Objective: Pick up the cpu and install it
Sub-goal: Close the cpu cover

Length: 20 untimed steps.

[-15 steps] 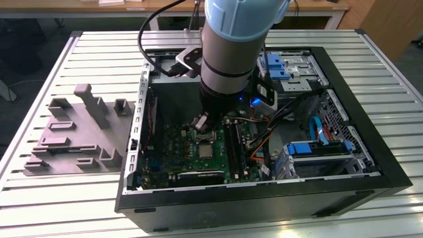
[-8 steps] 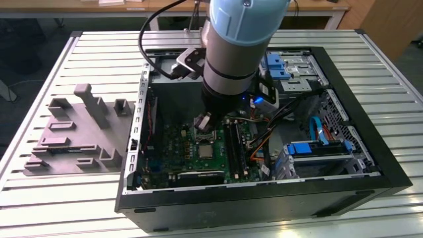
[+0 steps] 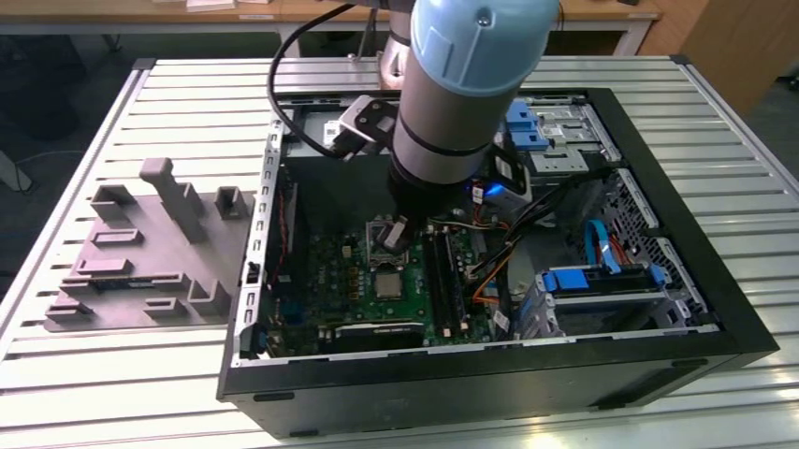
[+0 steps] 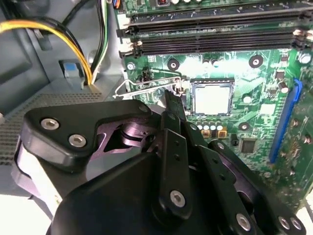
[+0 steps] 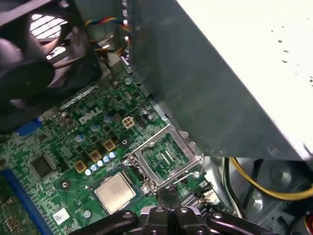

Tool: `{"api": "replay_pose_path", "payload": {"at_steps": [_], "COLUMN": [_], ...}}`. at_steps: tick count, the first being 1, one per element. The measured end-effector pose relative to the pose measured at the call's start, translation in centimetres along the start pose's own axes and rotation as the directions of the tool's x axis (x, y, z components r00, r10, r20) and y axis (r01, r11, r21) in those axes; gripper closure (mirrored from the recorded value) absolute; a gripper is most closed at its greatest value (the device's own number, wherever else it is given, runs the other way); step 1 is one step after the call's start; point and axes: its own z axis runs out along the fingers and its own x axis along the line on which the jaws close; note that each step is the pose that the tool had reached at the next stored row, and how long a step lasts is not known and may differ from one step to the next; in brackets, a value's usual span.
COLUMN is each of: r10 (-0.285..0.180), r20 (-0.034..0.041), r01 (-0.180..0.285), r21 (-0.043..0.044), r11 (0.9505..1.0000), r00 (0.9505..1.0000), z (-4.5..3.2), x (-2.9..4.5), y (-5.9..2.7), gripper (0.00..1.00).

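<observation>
We mark the end effector [image 4: 171,97] as drawn narrow, fingertips together with nothing we can make out between them. Whether they nip the thin wire lever [image 4: 139,88] running right past the tip, we cannot tell. The cpu [image 4: 211,97] is not in the grasp. It lies flat, silvery top up, in the socket on the motherboard [image 3: 355,313], inside the open computer case [image 3: 500,369] on the table [image 3: 112,402]. Key relation: the tip hangs just beside the cpu, near but apart. It is over the side of the socket where the load plate [image 5: 164,155] is swung open, leaving the chip uncovered. In the exterior view the arm comes down on the far side of the socket, so from the tip the cpu lies toward the case's near wall. The chip is square, so we give no long axis. Its edges run parallel and square to the memory slots [image 4: 215,41] and line up with the socket frame, with no visible tilt or corner riding up. Only one arm here, so no nearer-arm call. Our read is that the chip is already seated, with the plate not yet closed over it.
</observation>
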Motion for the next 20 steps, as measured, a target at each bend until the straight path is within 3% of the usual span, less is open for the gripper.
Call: {"api": "replay_pose_path", "payload": {"at_steps": [2,3,6,7,8,20], "r10": [-0.017,-0.02,-0.026,-0.027,-0.027,-0.028], "r20": [-0.0019,0.0051,0.0472,0.0573,0.0599,0.06], "r01": [0.017,0.02,0.027,0.03,0.03,0.031], "r21": [-0.0029,-0.0084,-0.0385,-0.0455,-0.0474,-0.0476], "r11": [0.9999,0.9998,0.9989,0.9985,0.9984,0.9984], "r00": [0.9999,0.9998,0.9986,0.998,0.9978,0.9978], "z": [0.06,0.06,0.08,0.08,0.08,0.09], "x": [-0.04,-0.08,-0.22,-0.23,-0.23,-0.23], "y": [-0.09,-0.16,-0.35,-0.37,-0.36,-0.36], "gripper": [0.89,0.89,0.89,0.89,0.89,0.89]}}
